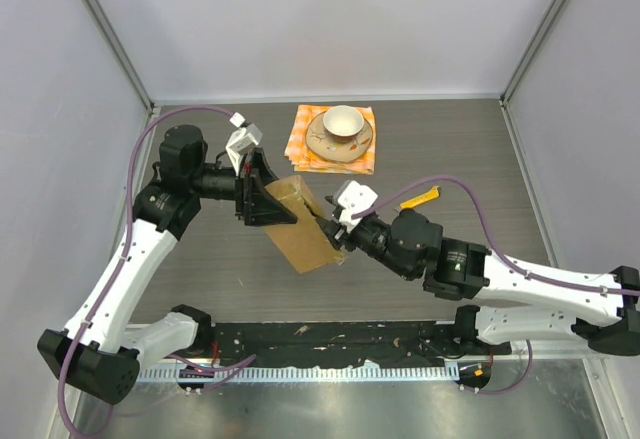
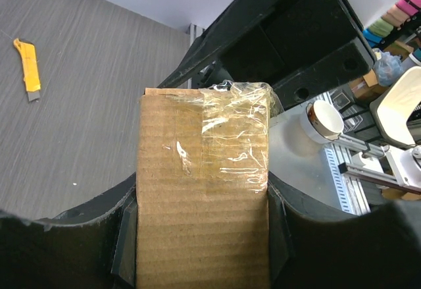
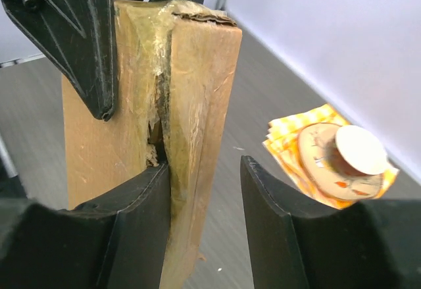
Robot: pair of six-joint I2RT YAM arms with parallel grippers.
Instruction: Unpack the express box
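The small flat brown cardboard express box (image 1: 300, 227) is near the middle of the grey bench (image 1: 450, 149), tilted on edge between the two arms. Whether its lower end rests on the bench cannot be told. Clear tape covers its end and the seam along one narrow side. In the right wrist view that tape looks wrinkled and split, with a ragged dark gap in it, but the flaps are not spread.

The step in hand appears to be opening the sealed seam, so the unpacking itself has not begun. The next move probably calls for the free fingertip to catch the flap edge at the gap and peel it outward, while the other arm holds the box firm against the pull.

The left pincer (image 2: 202, 193) is clamped on the box, one finger pressed flat to each broad face. The right pincer (image 3: 205, 164) stands partly apart around the taped narrow edge. One finger (image 3: 141, 223) touches the box at the seam, and the other is clear of the cardboard with a gap showing.

Further out, a yellow utility knife (image 1: 425, 196) lies beside the right arm. Behind the box, a cream cup and saucer (image 1: 340, 129) sit on an orange checkered cloth (image 1: 300, 151).
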